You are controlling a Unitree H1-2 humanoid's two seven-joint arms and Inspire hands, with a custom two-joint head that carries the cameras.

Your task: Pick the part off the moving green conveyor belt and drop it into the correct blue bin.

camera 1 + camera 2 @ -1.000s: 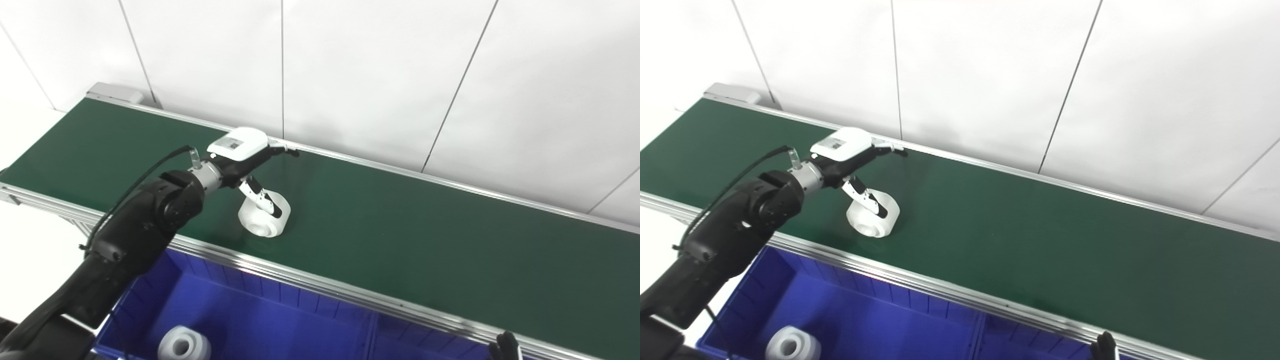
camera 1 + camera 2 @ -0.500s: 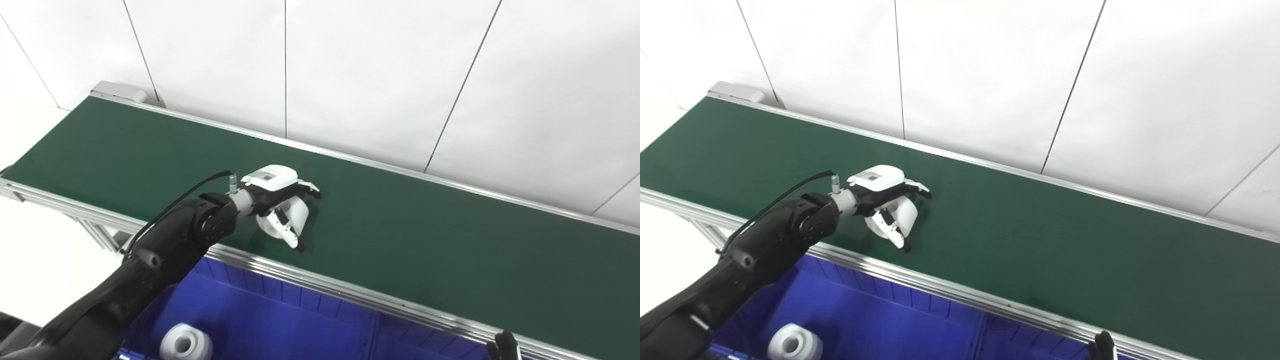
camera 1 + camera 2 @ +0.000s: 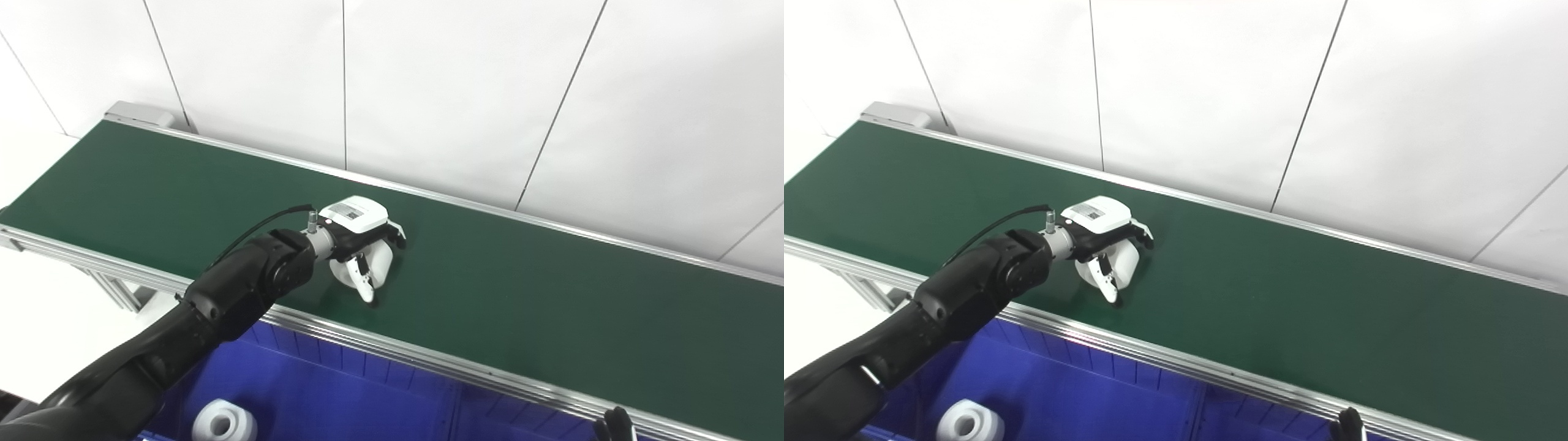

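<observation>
One white part [image 3: 225, 422] already lies in our near blue bin [image 3: 318, 392]. Beyond it, on the belt [image 3: 520, 294], our left hand [image 3: 361, 245] is still open around the next part [image 3: 378, 269]; closing, lifting and dropping remain. Right hand [image 3: 615, 424]: grip unclear.

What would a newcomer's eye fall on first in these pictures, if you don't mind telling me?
First, the left hand, still open around a white ring-shaped part on the green conveyor belt left of centre. Next, the blue bin below the belt's near rail, with a second white part lying in it. Only the right hand's tip shows at the bottom edge.
</observation>
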